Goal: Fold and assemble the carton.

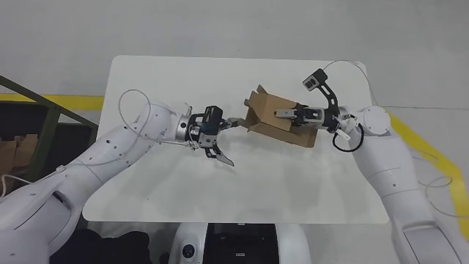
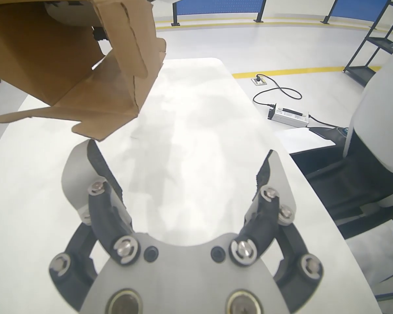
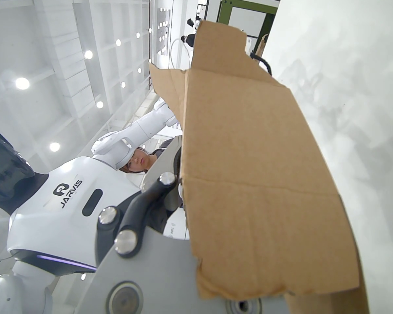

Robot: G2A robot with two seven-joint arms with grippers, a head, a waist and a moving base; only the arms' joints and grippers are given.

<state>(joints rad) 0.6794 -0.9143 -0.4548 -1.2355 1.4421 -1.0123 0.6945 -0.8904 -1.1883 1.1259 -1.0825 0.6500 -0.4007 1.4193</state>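
Two grippers share the work. Right of centre in the top view, the right gripper point(image 1: 287, 113) is clamped on a wall of the carton point(image 1: 264, 106), holding it half-opened and tilted with its open end towards frame left. The left gripper point(image 2: 180, 151) is spread wide and holds nothing. One fingertip point(image 2: 91, 151) sits just at the edge of a loose flap point(image 2: 98, 122). The step in hand looks like folding the end flaps. The next move would call for pressing that flap inward against the braced wall. The tabletop point(image 1: 146, 88) stretches wide toward the lower left, giving the left arm swinging room, and the carton sits well inside its edges.
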